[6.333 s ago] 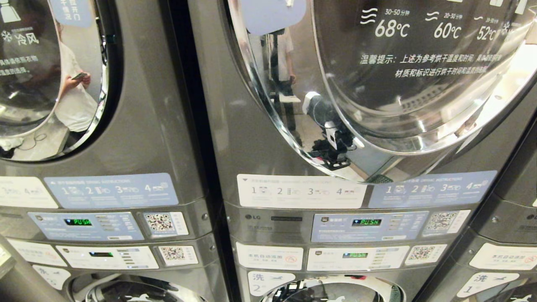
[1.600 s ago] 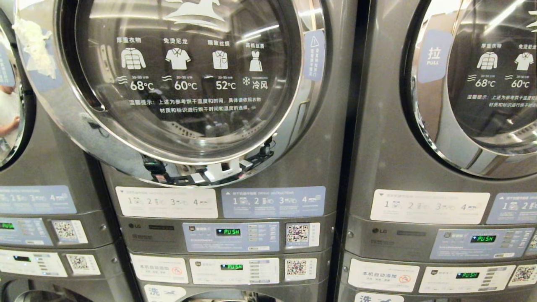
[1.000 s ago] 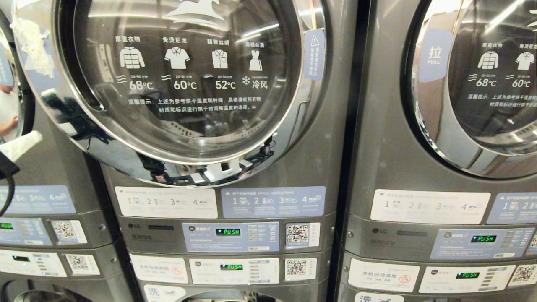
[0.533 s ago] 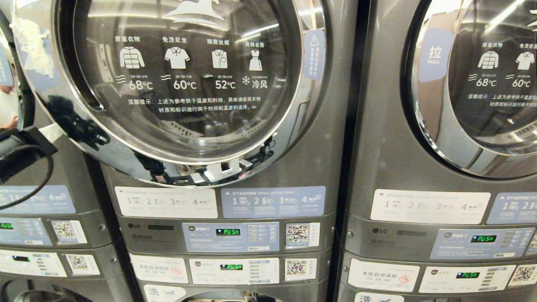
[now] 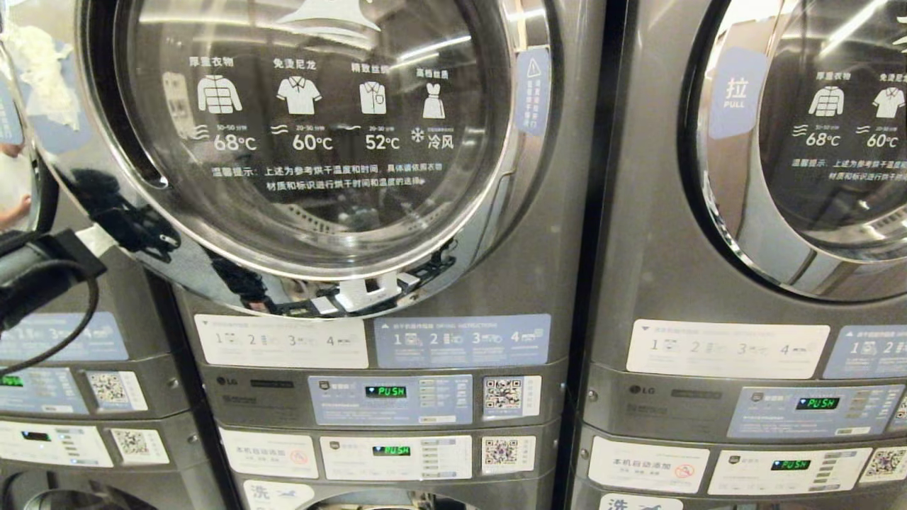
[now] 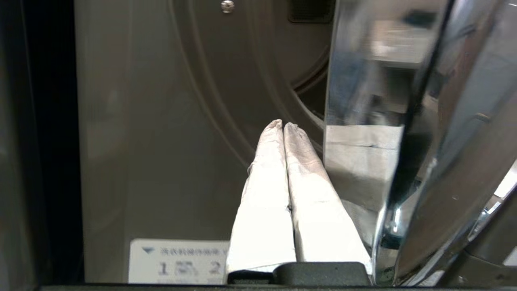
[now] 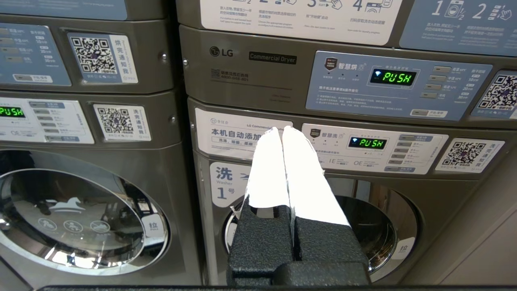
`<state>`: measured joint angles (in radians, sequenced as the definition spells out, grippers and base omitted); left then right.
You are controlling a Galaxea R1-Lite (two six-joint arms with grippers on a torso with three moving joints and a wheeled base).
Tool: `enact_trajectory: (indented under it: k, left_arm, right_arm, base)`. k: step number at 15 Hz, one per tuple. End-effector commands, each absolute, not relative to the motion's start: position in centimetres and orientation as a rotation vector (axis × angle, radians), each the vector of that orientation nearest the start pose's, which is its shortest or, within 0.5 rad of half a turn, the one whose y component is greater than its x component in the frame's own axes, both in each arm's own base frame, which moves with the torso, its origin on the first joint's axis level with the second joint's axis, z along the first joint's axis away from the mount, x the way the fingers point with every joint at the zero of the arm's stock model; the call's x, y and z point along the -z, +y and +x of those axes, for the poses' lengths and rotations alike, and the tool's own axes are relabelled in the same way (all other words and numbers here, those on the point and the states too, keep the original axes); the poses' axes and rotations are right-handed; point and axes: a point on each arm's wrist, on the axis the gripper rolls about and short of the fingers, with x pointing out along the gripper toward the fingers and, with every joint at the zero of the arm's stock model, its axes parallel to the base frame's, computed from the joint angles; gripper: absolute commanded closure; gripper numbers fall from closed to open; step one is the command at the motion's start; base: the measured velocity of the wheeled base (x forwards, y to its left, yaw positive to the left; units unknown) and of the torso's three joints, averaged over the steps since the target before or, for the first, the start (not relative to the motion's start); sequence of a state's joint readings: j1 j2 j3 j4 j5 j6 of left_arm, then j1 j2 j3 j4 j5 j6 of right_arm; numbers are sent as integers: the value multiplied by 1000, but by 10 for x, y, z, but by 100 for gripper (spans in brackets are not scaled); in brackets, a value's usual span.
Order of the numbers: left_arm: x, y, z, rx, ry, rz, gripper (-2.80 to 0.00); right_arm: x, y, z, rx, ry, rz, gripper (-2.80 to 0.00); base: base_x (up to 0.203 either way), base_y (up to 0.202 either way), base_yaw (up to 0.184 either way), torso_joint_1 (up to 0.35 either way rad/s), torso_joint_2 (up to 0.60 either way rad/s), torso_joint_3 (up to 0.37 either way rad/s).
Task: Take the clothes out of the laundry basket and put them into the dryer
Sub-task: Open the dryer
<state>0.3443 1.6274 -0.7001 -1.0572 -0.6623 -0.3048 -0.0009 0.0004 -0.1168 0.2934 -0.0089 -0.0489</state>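
Note:
The dryer fills the head view, its round glass door [image 5: 312,142] framed by a chrome rim [image 5: 106,205]. My left arm [image 5: 35,276] reaches in from the left edge to that rim's left side. In the left wrist view my left gripper [image 6: 283,125] is shut and empty. Its white-taped fingers [image 6: 266,194] lie in the gap between the chrome door rim [image 6: 424,161] and the grey dryer front [image 6: 161,121]. My right gripper [image 7: 282,129] is shut and empty, held low before a washer's panel. The clothes and the laundry basket are out of view.
A second dryer [image 5: 815,142] stands to the right, with another partly in view at the left. Control panels [image 5: 390,397] showing PUSH run below the doors. Washer doors [image 7: 363,230] sit lower down. A person is reflected in the left door [image 5: 14,205].
The head view swung across to this dryer. Then my left arm came in from the left to the door's rim, and the door's left side has shifted slightly outward.

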Motion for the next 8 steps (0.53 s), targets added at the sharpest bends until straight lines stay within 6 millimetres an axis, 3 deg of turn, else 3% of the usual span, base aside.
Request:
enact_trajectory:
  k: [1, 5, 8]
  left_arm:
    - [-234, 66, 243, 374, -118, -209, 0]
    - [-245, 25, 194, 503, -170, -185, 0]
    - [-252, -4, 131, 625, -243, -157, 0]
  right_arm:
    - [-77, 0, -35, 5, 178, -50, 0]
    - [-77, 0, -35, 6, 178, -48, 0]
    - [-77, 0, -35, 6, 177, -41, 0]
  base:
    - [0, 0, 0, 0, 0, 0]
    - [0, 0, 0, 0, 0, 0]
    - [0, 0, 0, 0, 0, 0]
